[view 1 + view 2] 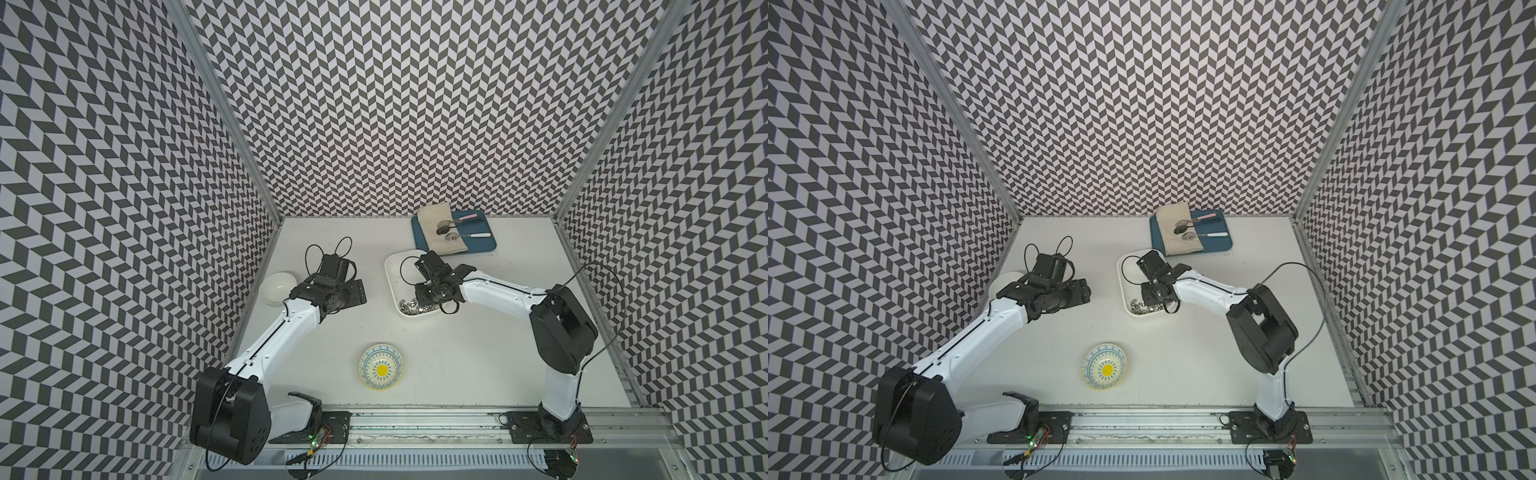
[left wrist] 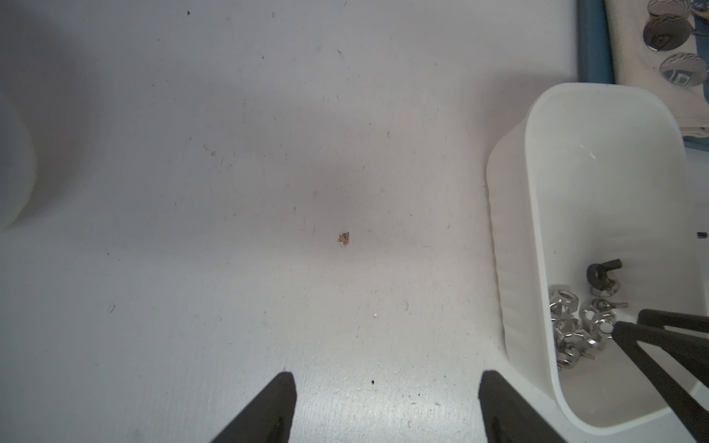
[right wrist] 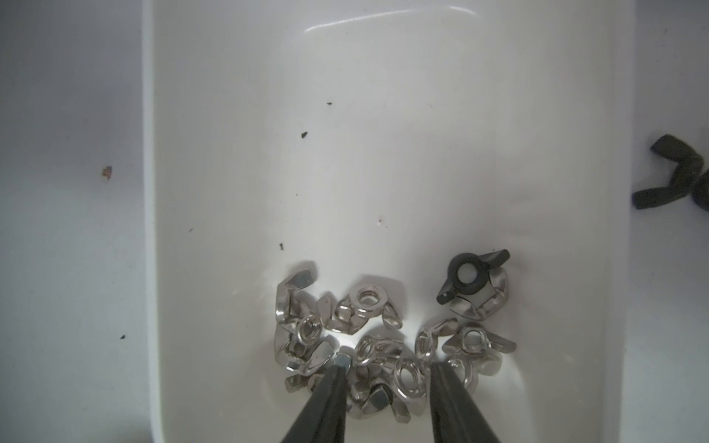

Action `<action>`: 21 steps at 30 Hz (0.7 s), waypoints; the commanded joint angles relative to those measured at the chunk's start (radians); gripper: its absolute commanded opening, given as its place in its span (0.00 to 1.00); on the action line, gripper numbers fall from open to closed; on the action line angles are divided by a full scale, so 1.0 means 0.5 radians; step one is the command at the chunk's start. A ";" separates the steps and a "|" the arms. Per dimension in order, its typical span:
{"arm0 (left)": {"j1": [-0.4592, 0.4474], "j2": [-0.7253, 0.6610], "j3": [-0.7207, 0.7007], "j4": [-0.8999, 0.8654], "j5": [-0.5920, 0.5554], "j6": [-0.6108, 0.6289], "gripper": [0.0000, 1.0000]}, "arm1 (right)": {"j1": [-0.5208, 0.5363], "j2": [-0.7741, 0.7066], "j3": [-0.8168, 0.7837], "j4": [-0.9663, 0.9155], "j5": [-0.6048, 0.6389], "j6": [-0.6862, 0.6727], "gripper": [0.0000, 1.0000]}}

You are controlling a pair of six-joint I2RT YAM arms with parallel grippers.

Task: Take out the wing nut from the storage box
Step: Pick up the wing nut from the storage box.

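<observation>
The storage box (image 1: 390, 270) (image 1: 1123, 276) is a white shallow tub right of the table's middle. Several silver wing nuts (image 3: 368, 303) (image 1: 415, 306) lie heaped at its near end, with a black wing nut (image 3: 466, 278) (image 2: 600, 272) resting on the heap's edge. My right gripper (image 3: 387, 364) (image 1: 419, 297) reaches down into the box. It is open, its fingers (image 2: 629, 334) spread above a few silver nuts in the pile. Both tips are still above the nuts. My left gripper (image 2: 385, 379) (image 1: 338, 286) hangs open over bare table left of the box, holding nothing.
A second black wing nut (image 3: 667, 172) lies on the table just outside the box. A patterned bowl (image 1: 381, 366) sits near the front middle. A round white bowl (image 1: 277, 286) is at the far left. Behind the box, a blue tray (image 1: 484, 245) holds a cloth (image 1: 436, 239) and spoons.
</observation>
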 commanded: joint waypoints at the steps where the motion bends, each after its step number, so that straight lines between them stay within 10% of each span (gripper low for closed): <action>1: 0.009 -0.063 -0.009 0.038 0.008 0.031 0.79 | -0.005 0.086 0.038 0.061 0.129 0.047 0.38; 21: 0.024 -0.078 0.020 0.003 -0.020 0.083 0.79 | -0.019 0.281 0.204 -0.036 0.282 0.099 0.35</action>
